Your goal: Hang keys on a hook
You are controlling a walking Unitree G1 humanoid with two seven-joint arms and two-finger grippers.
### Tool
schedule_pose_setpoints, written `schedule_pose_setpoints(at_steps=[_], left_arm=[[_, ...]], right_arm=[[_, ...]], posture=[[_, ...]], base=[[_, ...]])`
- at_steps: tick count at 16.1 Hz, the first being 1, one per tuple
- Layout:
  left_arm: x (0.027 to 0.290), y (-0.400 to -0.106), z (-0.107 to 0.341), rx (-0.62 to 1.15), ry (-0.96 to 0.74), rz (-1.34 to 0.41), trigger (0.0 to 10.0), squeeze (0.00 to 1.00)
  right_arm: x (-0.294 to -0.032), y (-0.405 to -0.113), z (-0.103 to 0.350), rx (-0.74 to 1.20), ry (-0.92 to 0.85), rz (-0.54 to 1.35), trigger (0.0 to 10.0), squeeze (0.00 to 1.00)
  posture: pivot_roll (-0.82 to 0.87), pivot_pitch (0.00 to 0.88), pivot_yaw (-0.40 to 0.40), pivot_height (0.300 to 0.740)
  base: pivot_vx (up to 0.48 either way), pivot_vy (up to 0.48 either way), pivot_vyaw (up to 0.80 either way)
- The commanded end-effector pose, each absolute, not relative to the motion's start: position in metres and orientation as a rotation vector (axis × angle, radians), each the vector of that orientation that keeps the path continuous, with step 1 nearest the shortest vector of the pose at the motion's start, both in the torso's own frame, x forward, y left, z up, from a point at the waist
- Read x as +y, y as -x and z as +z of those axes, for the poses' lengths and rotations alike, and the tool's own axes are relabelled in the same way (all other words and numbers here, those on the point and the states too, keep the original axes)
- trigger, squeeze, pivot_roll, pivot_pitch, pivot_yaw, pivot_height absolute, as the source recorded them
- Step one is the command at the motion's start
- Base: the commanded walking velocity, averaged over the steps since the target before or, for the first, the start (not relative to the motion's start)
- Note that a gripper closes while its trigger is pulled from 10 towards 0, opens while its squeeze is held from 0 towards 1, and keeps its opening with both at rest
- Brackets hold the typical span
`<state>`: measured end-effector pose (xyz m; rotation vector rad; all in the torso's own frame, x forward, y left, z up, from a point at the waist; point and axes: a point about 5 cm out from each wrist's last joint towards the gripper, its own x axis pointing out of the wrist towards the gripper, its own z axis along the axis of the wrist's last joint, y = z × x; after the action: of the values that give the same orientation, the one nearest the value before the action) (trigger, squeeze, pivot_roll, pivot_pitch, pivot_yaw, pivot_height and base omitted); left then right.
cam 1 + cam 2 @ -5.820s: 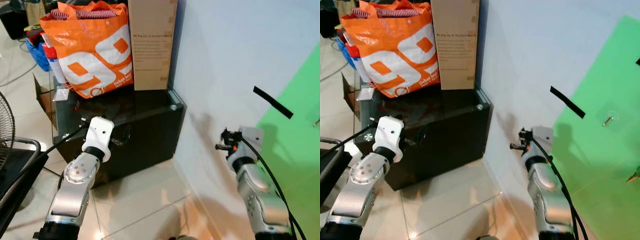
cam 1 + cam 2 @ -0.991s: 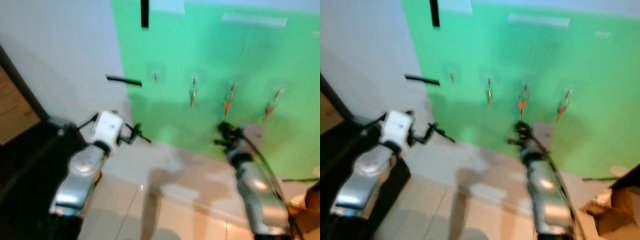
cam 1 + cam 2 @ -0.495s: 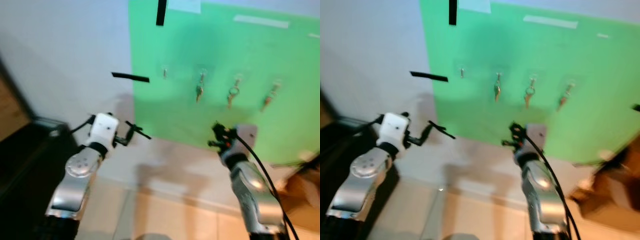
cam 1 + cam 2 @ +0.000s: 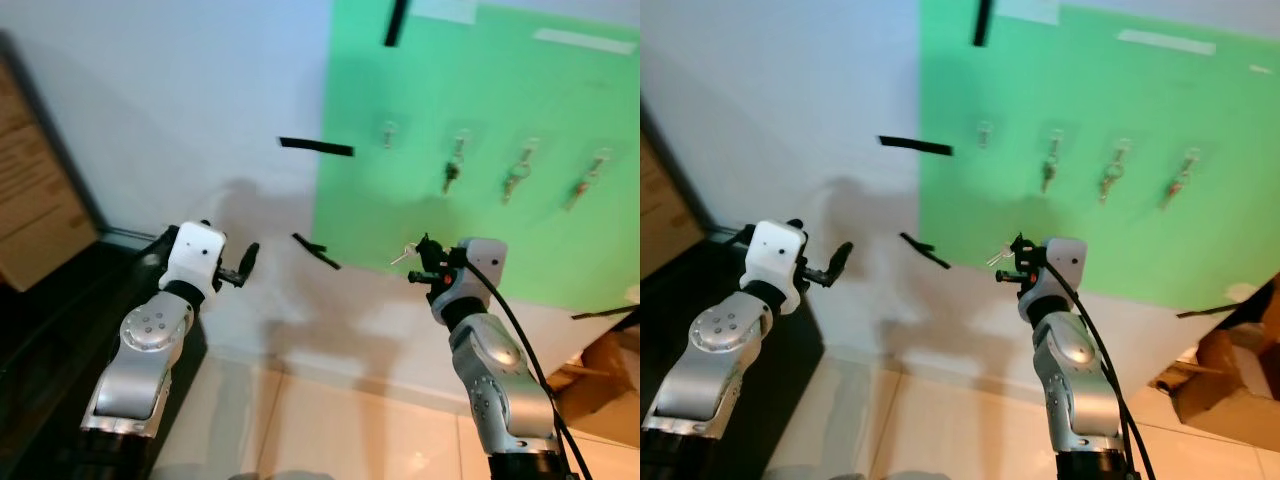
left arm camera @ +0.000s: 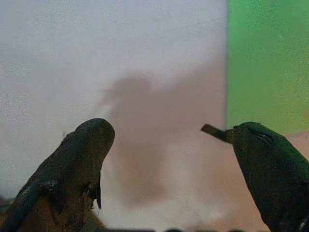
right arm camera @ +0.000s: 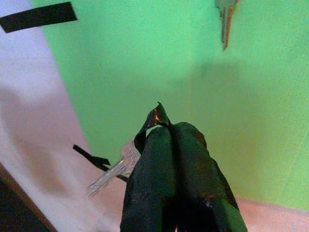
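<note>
Key (image 6: 112, 171) pinched between the closed fingers of the right gripper (image 4: 420, 262), raised before the green board (image 4: 500, 240), below its row of hooks (image 4: 388, 131) and the three hung keys (image 4: 455, 172); left gripper (image 5: 164, 159) spread wide, facing the white wall (image 4: 180, 110) beside that board.

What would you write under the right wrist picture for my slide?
Right gripper pinches a silver key before the green board, a hung key above.

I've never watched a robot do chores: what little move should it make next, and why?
Probably lift the right gripper, shut on the key, up toward the empty hook at the left of the row. The three hooks beside it already carry keys, and the gripper sits below them.
</note>
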<state>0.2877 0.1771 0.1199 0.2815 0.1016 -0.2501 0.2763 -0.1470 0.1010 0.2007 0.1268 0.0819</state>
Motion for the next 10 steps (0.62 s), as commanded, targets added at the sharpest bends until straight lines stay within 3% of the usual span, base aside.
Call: schedule_pose_setpoints(at_steps=[1, 5, 10], left_arm=[[0.1665, -0.2926, 0.1242, 0.074, -0.265, -0.272, 10.0, 0.03], [0.1617, -0.2983, 0.1267, 0.063, -0.262, -0.304, 10.0, 0.03], [0.1569, -0.3014, 0.1270, 0.059, -0.265, -0.338, 10.0, 0.04]], right_arm=[[-0.1594, -0.2738, 0.1026, 0.116, -0.191, 0.032, 10.0, 0.00], [-0.1603, -0.2733, 0.1042, 0.098, -0.196, 0.008, 10.0, 0.00], [-0.1569, -0.2769, 0.1101, 0.074, -0.130, 0.037, 10.0, 0.00]], posture=[[-0.02, 0.000, 0.022, 0.740], [-0.04, 0.000, 0.058, 0.740], [-0.05, 0.000, 0.074, 0.740]], base=[[0.000, 0.000, 0.00], [0.000, 0.000, 0.00], [0.279, 0.000, 0.00]])
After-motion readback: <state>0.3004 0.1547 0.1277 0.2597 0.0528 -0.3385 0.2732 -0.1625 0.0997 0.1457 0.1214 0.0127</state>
